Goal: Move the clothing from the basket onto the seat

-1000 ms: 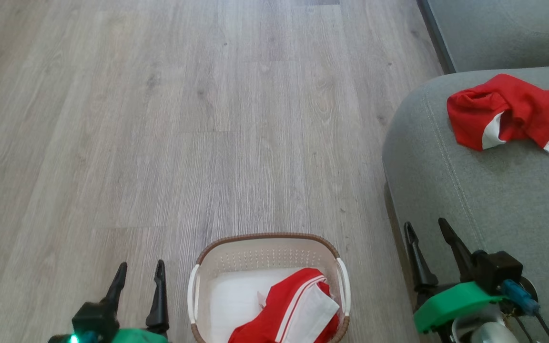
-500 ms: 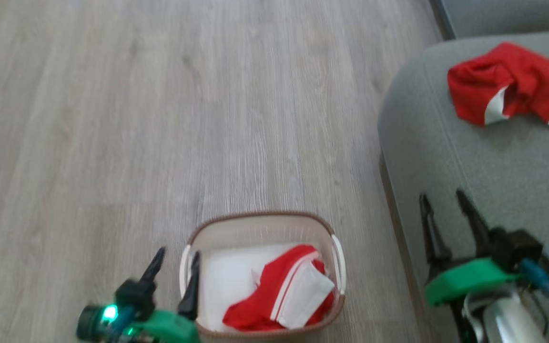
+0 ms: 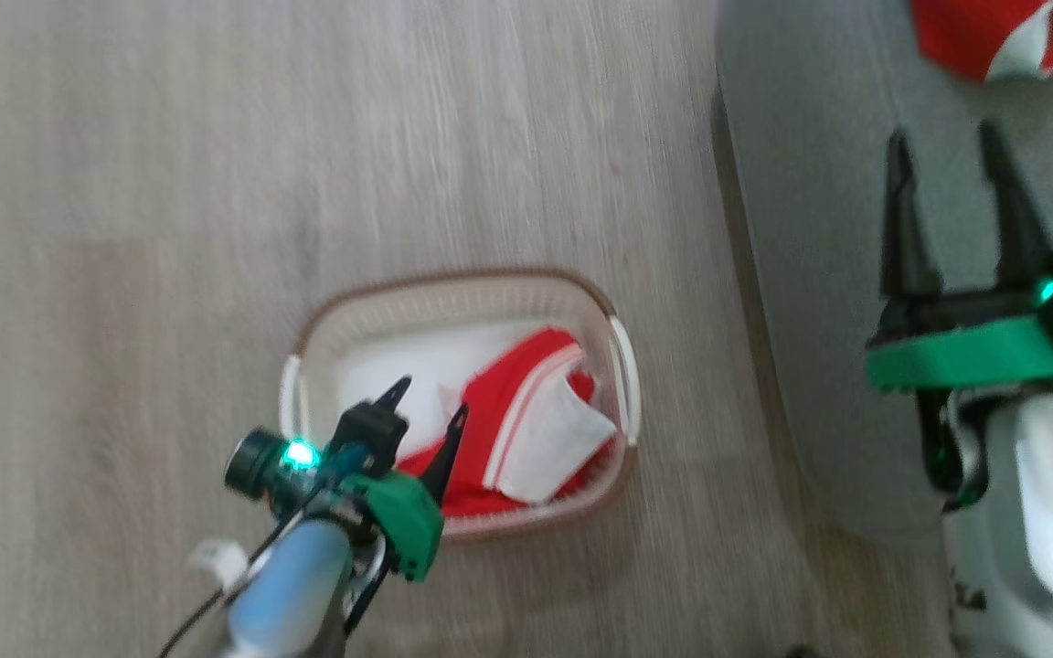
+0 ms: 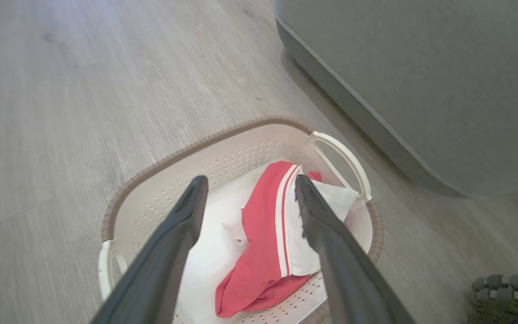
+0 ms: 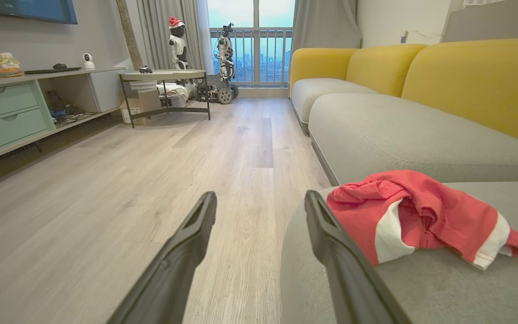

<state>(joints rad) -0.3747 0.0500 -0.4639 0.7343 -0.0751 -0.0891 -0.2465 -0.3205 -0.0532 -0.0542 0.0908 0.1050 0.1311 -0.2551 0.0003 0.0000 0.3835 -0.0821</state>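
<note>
Whole head view has shifted against the earlier pictures, so the camera has tipped down; that is not motion of the floor (image 3: 216, 183) or the seat (image 3: 819, 274). The seat lies well off to the right of the left gripper (image 3: 433, 397) and directly under the right gripper (image 3: 942, 135). The basket (image 3: 453, 279) sits on the floor beside the seat edge. Real change: a second ago the left gripper was beside the basket, out over the floor. Now it is inside the rim line, above the basket's near-left part. One red garment (image 3: 993, 37) already lies on the seat, ahead and to the right of the right gripper. The second garment (image 3: 526, 411) is in the basket, bunched toward its right side, just ahead of and below the left fingertips. In the left wrist view the fingers straddle its red fold, spread wide, holding nothing, not yet touching cloth. The right gripper is likewise spread wide and empty. Judgement: task half done; reach for the second pick is under way, and descent and closing remain.
</note>
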